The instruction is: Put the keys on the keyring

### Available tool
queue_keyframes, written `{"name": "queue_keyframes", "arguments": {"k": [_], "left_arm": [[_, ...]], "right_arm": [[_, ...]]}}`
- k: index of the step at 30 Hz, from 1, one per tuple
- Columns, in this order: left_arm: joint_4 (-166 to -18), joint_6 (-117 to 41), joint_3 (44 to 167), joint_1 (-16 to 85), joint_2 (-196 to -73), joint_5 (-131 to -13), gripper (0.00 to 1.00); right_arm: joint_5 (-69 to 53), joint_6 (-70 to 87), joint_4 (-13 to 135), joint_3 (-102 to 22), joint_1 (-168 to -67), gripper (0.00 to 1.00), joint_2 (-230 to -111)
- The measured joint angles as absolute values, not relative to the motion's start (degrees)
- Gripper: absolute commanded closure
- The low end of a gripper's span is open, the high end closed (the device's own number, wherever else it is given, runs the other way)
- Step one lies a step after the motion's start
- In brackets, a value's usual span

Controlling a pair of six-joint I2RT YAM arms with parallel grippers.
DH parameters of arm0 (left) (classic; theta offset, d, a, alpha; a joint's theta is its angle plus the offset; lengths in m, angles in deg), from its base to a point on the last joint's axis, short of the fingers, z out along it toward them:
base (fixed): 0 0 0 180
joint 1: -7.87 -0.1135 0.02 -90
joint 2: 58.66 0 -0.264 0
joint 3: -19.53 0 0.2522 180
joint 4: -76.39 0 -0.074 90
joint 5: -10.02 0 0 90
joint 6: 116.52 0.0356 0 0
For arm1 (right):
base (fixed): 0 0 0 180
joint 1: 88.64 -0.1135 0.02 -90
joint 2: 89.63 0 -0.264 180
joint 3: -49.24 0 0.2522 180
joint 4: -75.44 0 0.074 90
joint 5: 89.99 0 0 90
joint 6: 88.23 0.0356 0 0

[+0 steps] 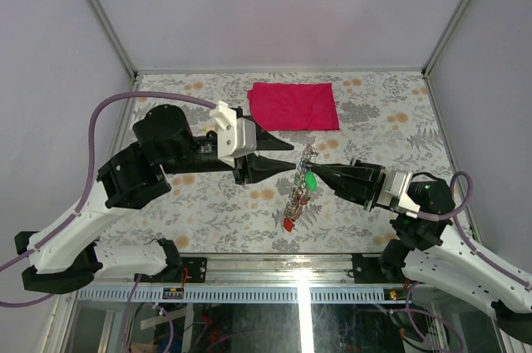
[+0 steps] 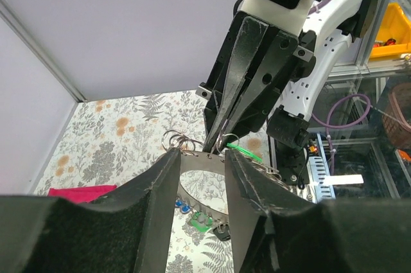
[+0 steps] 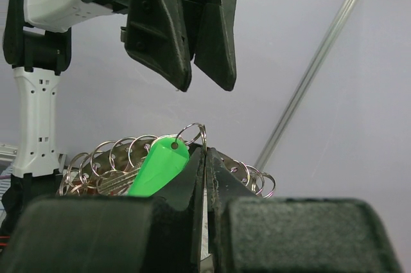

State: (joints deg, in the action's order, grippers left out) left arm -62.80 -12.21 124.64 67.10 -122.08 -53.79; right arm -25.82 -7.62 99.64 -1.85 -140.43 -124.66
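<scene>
The dark grey keyring (image 2: 203,160) hangs above the table between my two grippers, with several small split rings through its holes. My left gripper (image 2: 200,157) is closing on the keyring, one finger on each side; it also shows in the top view (image 1: 293,159). My right gripper (image 3: 205,152) is shut on the split ring (image 3: 194,133) of a green-tagged key (image 3: 159,165), right at the keyring's edge; its tip also shows in the top view (image 1: 316,172). Blue (image 2: 182,205), green (image 2: 203,221) and black (image 2: 222,233) tagged keys dangle from the ring's lower part. A red tag (image 1: 288,224) hangs lowest.
A folded red cloth (image 1: 295,105) lies on the floral table cover (image 1: 374,120) behind the grippers. Grey walls close in the left, back and right sides. The table's front rail (image 1: 274,263) runs below the hanging keys.
</scene>
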Motion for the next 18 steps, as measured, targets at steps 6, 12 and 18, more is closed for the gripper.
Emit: {"name": "queue_keyframes", "arguments": {"k": [6, 12, 18], "left_arm": [[-62.8, -11.1, 124.5, 67.1, -123.0, -51.7, 0.70], [-63.0, -10.3, 124.3, 67.1, -123.4, -49.9, 0.71], [-63.0, -9.8, 123.7, 67.1, -123.6, -48.7, 0.73]], "right_arm": [[-27.4, -7.0, 99.4, -1.9, -140.4, 0.98, -124.7], [-28.2, -6.3, 99.3, -2.2, -140.4, 0.98, -125.0], [-28.2, -5.7, 99.3, -2.9, -140.4, 0.98, -125.3]]}}
